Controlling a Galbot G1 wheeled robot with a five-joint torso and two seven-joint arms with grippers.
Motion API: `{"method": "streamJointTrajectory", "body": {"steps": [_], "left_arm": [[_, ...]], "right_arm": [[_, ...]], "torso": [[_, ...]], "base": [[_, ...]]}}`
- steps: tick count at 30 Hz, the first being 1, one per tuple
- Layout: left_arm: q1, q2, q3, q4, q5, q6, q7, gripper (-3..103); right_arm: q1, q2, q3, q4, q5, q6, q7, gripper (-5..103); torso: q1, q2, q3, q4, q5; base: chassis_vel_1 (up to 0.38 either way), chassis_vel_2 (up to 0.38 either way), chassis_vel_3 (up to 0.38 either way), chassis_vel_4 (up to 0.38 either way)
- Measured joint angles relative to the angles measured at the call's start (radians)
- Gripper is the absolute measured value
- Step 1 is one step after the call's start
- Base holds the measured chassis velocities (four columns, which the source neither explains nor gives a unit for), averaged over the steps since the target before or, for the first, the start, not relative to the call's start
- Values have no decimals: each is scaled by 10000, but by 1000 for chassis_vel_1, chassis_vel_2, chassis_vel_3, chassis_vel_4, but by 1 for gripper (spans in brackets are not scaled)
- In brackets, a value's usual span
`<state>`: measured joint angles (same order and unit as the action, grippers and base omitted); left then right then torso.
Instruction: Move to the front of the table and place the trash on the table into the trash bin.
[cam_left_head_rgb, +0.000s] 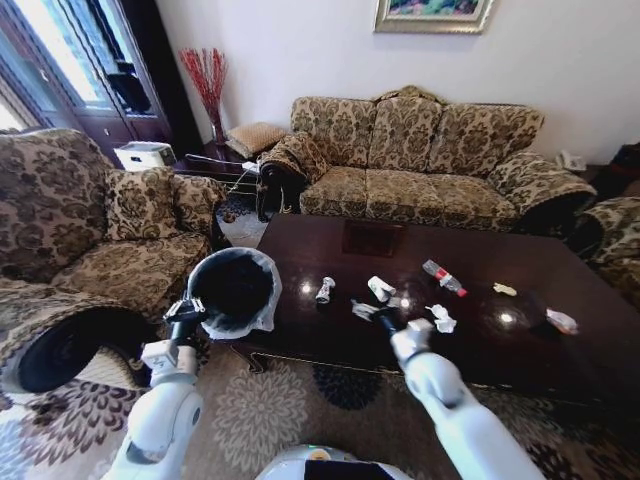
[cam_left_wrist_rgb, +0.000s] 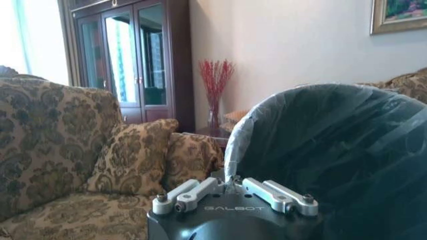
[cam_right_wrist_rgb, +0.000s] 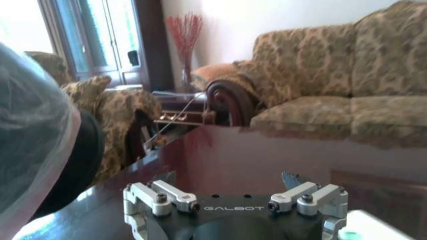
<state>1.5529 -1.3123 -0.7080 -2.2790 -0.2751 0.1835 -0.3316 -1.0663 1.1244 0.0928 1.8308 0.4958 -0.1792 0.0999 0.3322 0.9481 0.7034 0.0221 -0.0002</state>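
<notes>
- At the near-left corner of the table (cam_left_head_rgb: 520, 345), the trash bin (cam_left_head_rgb: 235, 290) is held tilted, its mouth turned up toward the head camera.
- The bin is small, round and black, lined with a translucent white bag folded over its rim; its inside looks dark.
- The left hand (cam_left_head_rgb: 187, 312) grips the bin at its near rim; in the left wrist view its fingers (cam_left_wrist_rgb: 193, 192) are drawn in tight on the bag's edge.
- The table is glossy dark brown wood, reflecting the sofa and ceiling lights.
- The trash lies scattered across the tabletop:
  - a clear plastic bottle with a red cap (cam_left_head_rgb: 443, 277), lying on its side toward the far middle;
  - a small white crumpled piece (cam_left_head_rgb: 325, 290) nearest the bin;
  - a white paper cup (cam_left_head_rgb: 380, 289) lying tipped over;
  - a crumpled white tissue (cam_left_head_rgb: 441, 318) just right of the right hand;
  - a yellowish scrap (cam_left_head_rgb: 505, 290) farther right;
  - a wrapper (cam_left_head_rgb: 561, 321) near the right edge.
- The right hand (cam_left_head_rgb: 378, 315) is low over the table's front middle, near the cup.
- In the right wrist view the right hand's fingers (cam_right_wrist_rgb: 313, 192) stand spread apart, with nothing seen between them.
</notes>
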Motion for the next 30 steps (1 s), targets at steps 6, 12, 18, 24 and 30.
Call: {"method": "streamJointTrajectory", "body": {"steps": [6,12,18,24,30], "left_arm": [[-414,539,-90,341,-813,199,-104,2],[-987,1182,-130,693,-1390,322,-175,2],[-1307,1618,-191,775,-1727,460,-229,2],[-1310,1684,-191,756,-1791,492,-234,2],[-1213,1700,-197,558,-1816,530,-235,2]], "right_arm": [[1112,690,-1160,-1643,-36,-147,607,100],[1599,1494,-1601,-2838,-175,-164,709,100],[2103,2135,-1782,-3834,-348,-94,714,100],[2479,2521,-1930,-4616,-486,23,695,99],[2740,2719,-1980,-5011,-594,86,660,78]], "torso": [[-8,0,-4,-5,-3],[-7,-5,-3,-6,-4],[-8,-6,-6,-4,-1],[-10,-6,-7,-4,0],[-10,-7,-8,-4,1]], "base": [[0,0,0,0],[0,0,0,0],[0,0,0,0],[0,0,0,0],[0,0,0,0]]}}
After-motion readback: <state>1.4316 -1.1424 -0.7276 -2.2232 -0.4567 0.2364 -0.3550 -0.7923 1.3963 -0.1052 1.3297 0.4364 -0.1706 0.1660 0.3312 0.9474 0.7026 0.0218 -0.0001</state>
